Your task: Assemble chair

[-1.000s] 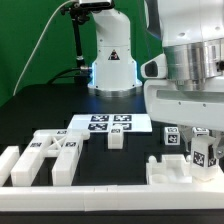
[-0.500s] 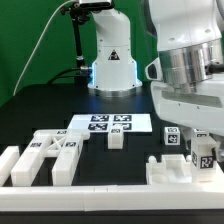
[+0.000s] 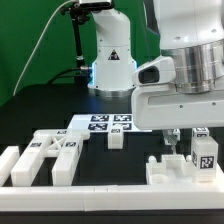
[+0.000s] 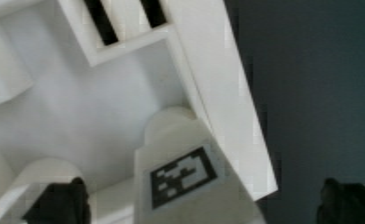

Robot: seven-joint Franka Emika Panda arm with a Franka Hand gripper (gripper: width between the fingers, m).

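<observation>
My gripper [image 3: 188, 138] hangs open over the chair parts at the exterior view's right. A white leg with a black-and-white tag [image 3: 205, 152] stands upright on a wide white chair panel [image 3: 176, 174]. In the wrist view the same tagged leg [image 4: 188, 160] lies between my two dark fingertips [image 4: 58, 202], with a gap on each side, so the gripper [image 4: 202, 203] touches nothing. The slotted white panel [image 4: 90, 90] shows behind the leg. A notched white chair piece [image 3: 50, 156] lies at the exterior view's left.
The marker board [image 3: 108, 123] lies flat mid-table, with a small white block [image 3: 116, 138] in front of it. A low white border rail [image 3: 100, 192] runs along the front. The robot base [image 3: 112, 60] stands at the back.
The hand has turned, so the tagged leg now shows more fully beside it. The loose parts have not moved.
</observation>
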